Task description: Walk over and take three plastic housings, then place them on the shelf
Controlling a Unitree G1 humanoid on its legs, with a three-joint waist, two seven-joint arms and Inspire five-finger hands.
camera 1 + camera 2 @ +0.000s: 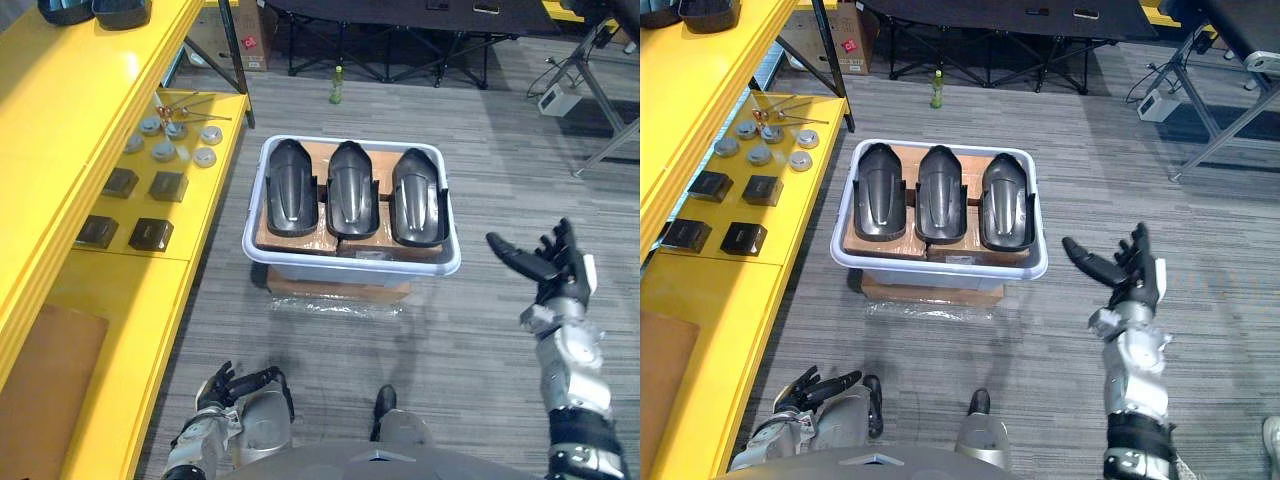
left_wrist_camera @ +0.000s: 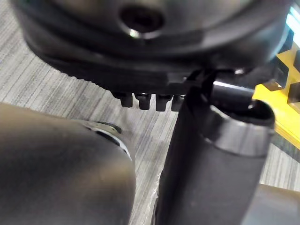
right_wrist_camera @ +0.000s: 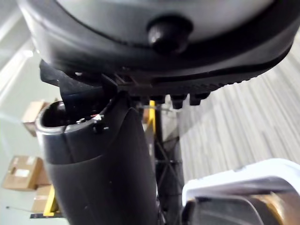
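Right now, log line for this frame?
housings: three in white bin, untouched | right hand: open, raised beside bin | left hand: open, low | shelf: robot's left

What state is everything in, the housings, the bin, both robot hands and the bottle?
Plastic housings: all three lying side by side, untouched.
Bin: uncovered, holding the housings, on a cardboard box.
Left robot hand: low, open, empty.
Right robot hand: raised, open, empty.
Bottle: upright on the floor.

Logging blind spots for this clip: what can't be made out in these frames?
Floor of the bin: hidden under the three housings and cardboard, eye views.
Dark objects on the shelf top: cut off by the eye views' upper edge.
Grey round parts on the shelf: too small to identify.
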